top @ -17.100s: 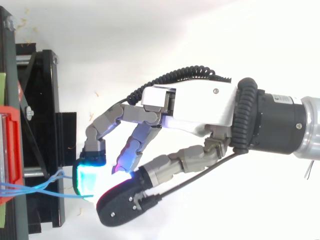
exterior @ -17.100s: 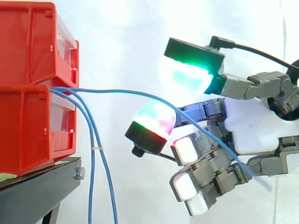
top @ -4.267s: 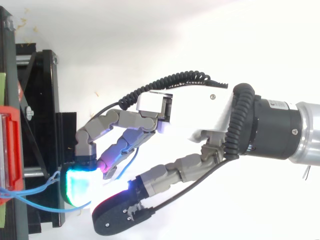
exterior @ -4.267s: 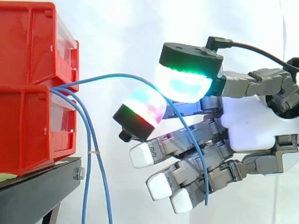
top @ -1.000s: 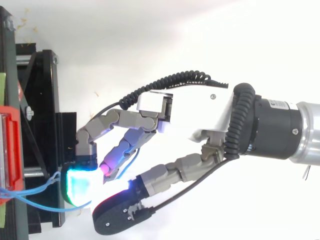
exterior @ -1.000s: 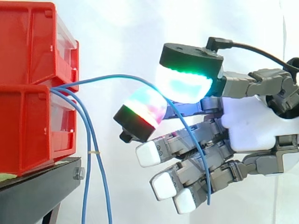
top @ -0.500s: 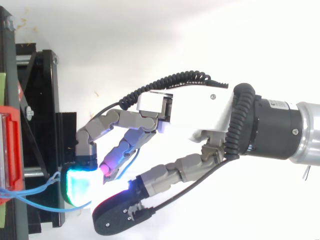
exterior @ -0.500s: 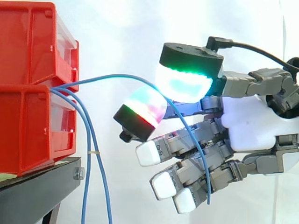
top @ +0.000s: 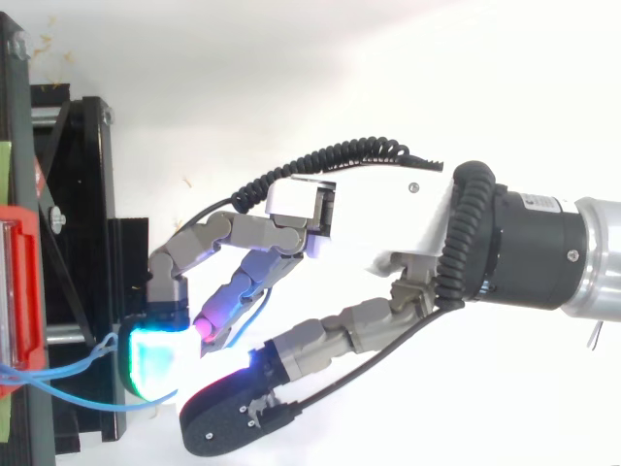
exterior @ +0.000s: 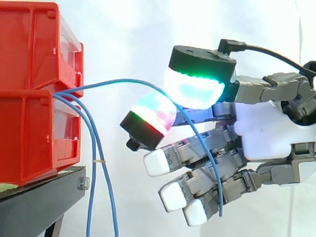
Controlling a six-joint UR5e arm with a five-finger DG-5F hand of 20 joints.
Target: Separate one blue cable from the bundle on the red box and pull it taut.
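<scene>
At the left, two stacked red bins (exterior: 29, 98) sit on a black stand (exterior: 44, 190). Thin blue cables come out between them: two hang down (exterior: 94, 143), tied by a pale band (exterior: 101, 161). One blue cable (exterior: 118, 80) arcs rightward, still slack, into the hand (exterior: 266, 133). It is pinched between two glowing pads (exterior: 192, 91), and its free end droops across the curled fingers.

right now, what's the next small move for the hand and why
Probably draw the hand away from the red bins: the blue cable above the two hanging cables arcs slack, its loose end drooping across the hand.
</scene>
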